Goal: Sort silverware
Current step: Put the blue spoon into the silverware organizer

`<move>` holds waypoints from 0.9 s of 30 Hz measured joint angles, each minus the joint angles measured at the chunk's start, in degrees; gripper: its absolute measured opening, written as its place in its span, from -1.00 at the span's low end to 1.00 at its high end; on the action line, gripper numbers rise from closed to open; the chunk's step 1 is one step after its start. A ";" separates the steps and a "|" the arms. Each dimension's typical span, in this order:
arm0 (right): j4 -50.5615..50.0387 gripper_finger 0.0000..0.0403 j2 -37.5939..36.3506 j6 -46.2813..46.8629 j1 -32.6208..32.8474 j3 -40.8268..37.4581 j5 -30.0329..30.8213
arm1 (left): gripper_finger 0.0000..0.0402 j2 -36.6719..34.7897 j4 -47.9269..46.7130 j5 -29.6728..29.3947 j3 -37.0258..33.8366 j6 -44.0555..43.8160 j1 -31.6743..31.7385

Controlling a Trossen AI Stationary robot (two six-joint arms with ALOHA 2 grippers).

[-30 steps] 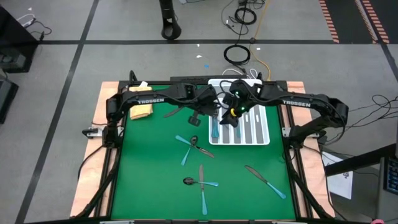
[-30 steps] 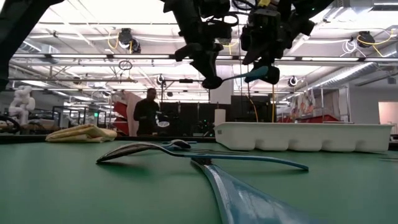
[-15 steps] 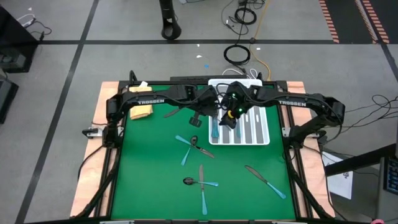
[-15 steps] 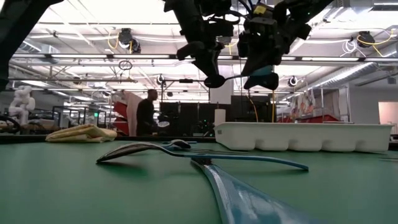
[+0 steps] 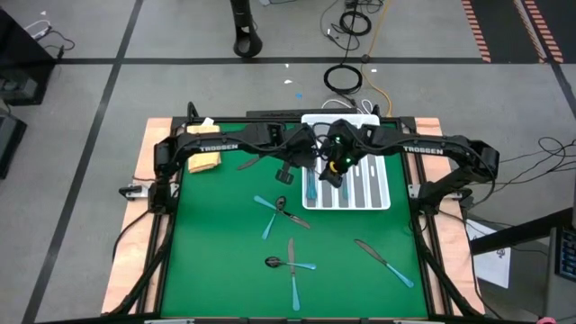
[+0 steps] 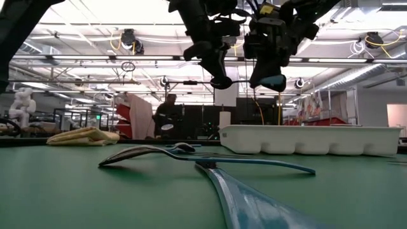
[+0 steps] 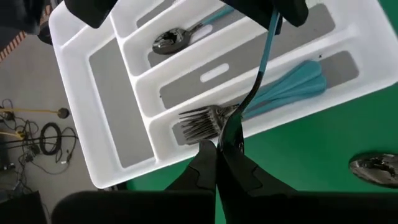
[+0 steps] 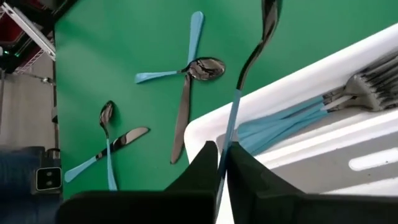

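Spanning both closed jaws, spoon held at each end, above tray

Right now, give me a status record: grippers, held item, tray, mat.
left gripper: shut on metal end of utensil, over tray edge
right gripper: shut on blue handle of same utensil
tray: forks and a spoon in separate slots
mat: several loose pieces

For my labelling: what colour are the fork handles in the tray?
Light blue fork handles in the white plastic tray; left wrist view shows them best.
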 joint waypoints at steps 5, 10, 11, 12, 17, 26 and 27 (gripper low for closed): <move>0.92 -1.00 0.04 1.51 -0.54 -0.05 0.57 | -0.70 0.00 1.53 -4.36 0.20 -1.46 -0.17; 3.80 -1.00 0.04 5.06 -1.76 -0.05 0.57 | -0.40 -0.44 2.11 -8.45 0.20 -4.79 0.95; 4.42 -1.00 0.04 6.16 -1.94 -0.03 0.59 | -0.35 -0.59 2.65 -9.44 0.22 -5.83 1.14; 4.87 -1.00 0.04 7.14 -2.09 -0.03 0.59 | -0.32 -0.93 2.96 -11.06 0.24 -6.38 1.24; 5.54 -1.00 0.00 11.26 -2.90 0.14 2.12 | -0.25 -2.06 4.55 -17.99 0.77 -7.69 2.22; 8.61 -1.00 -6.35 18.93 -6.90 -9.03 5.36 | -0.24 -4.42 4.51 -19.48 2.32 -17.99 3.90; 9.11 -1.00 -9.10 20.47 -7.22 -11.60 7.08 | -0.24 -4.84 4.57 -19.44 2.35 -19.23 4.07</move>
